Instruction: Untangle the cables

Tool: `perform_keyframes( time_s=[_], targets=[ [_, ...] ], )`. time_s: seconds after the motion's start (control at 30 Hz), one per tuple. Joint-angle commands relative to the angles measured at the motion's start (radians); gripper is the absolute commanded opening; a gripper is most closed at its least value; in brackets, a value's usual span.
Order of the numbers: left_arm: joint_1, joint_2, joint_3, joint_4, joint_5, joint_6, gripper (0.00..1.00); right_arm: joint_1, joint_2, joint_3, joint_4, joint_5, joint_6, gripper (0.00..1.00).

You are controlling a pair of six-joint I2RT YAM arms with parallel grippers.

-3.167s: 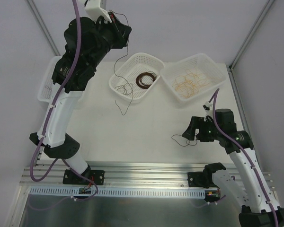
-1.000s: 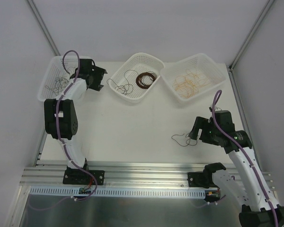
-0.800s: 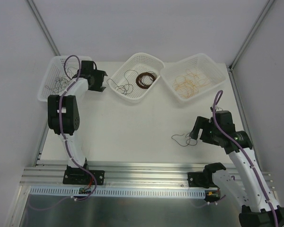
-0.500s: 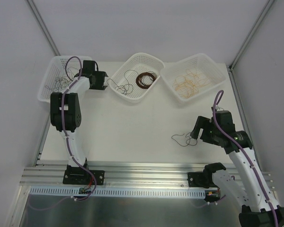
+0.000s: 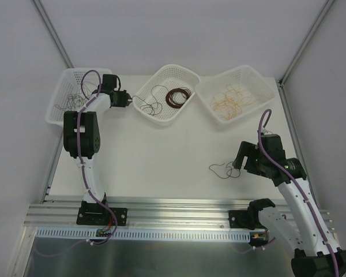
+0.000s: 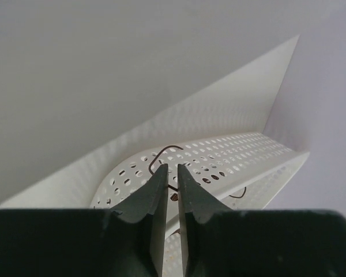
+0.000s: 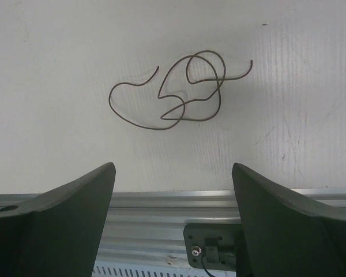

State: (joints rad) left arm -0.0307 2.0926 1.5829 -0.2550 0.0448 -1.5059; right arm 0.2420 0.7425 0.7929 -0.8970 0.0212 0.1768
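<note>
Left pincer (image 6: 170,167) from wide to almost clenched near middle basket (image 5: 187,74); right pincer (image 7: 173,170) spread over 1 brown cable (image 7: 187,101).

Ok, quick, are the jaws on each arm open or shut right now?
Left gripper: almost shut, thin brown wire at the tips; grip cannot be told.
Right gripper: open, empty, above the loose wire on the table.

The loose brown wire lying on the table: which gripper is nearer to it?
Right. The right gripper hovers just beside the wire, jaws open; the left gripper is far across the table, at the middle basket rim.
</note>
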Motion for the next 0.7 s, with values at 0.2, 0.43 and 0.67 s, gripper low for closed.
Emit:
perform_keyframes(
  time_s=[0.2,0.43,0.67],
  targets=[
    [0.009,0.012,0.029,-0.018,0.040,-0.004,0.15,0.005,-0.026,0.034,-0.014,0.022,0.015,0.87],
    [0.009,-0.025,-0.026,-0.016,0.027,-0.020,0.47,0.005,-0.054,0.025,-0.026,0.029,0.023,0.87],
    [0.009,0.007,0.011,-0.016,0.052,-0.045,0.49,0.005,-0.066,0.019,-0.029,0.031,0.033,0.87]
  ],
)
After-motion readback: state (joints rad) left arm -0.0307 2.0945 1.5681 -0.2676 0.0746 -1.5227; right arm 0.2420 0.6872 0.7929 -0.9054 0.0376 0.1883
